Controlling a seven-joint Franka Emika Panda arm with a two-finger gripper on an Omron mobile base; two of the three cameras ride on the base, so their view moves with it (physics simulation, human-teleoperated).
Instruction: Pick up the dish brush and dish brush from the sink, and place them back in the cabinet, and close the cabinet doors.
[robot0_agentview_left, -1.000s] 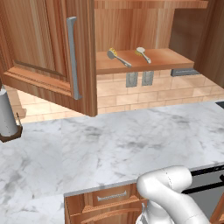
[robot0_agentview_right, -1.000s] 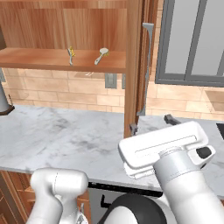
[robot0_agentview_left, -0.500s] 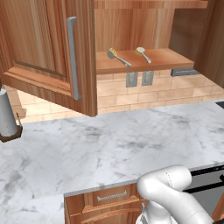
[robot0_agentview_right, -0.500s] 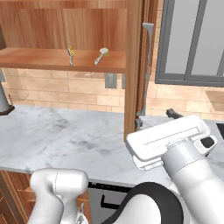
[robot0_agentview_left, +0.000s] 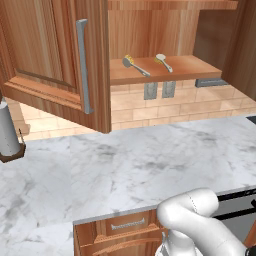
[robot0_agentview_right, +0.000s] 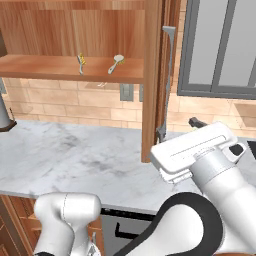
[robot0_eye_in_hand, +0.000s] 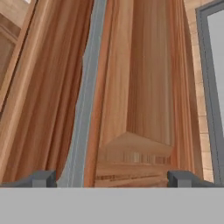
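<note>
Two-finger gripper spread wide, empty, facing reddish-brown wooden cabinet door beside its silver bar handle. Both dish brushes lie on the cabinet shelf.

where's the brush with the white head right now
The white-headed dish brush lies on the open cabinet's shelf, just right of the grey-handled brush in the left base view, above the wall outlets.

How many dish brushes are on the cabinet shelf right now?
2. The grey-handled dish brush lies left on the shelf; the white-headed dish brush lies right of it, apart.
</note>
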